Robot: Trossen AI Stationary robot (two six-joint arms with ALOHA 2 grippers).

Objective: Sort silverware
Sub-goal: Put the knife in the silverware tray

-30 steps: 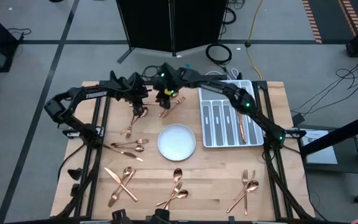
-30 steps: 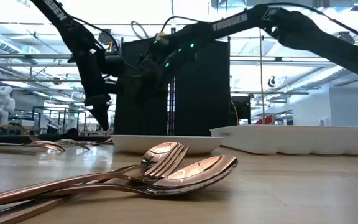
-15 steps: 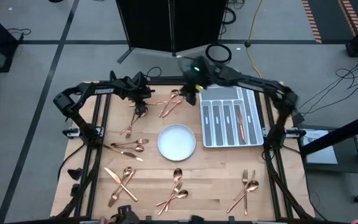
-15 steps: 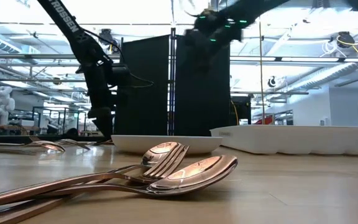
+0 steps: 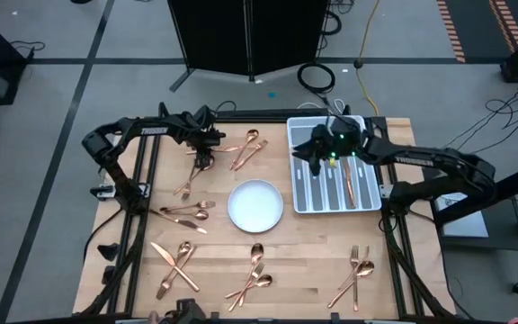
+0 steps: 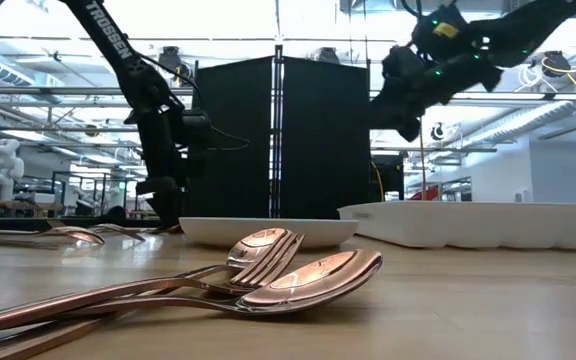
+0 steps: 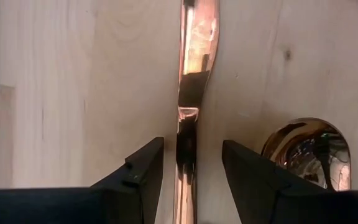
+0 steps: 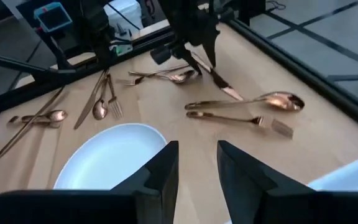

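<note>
Copper knife [image 7: 188, 106], straddled by spread left gripper [image 7: 188, 163]: pickup step judged; closing needed next. Right gripper [image 8: 194, 163] spread, empty, over tray [image 5: 364, 203].

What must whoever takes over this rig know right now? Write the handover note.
Left end effector: open and low over the table's back left. Its fingers straddle a copper handle and have not yet closed.
Right end effector: open and empty, above the white tray.
Done: one copper piece lies in the tray.
Left: the rest of the silverware still lies in loose piles around the plate, such as the front-left pile.
</note>
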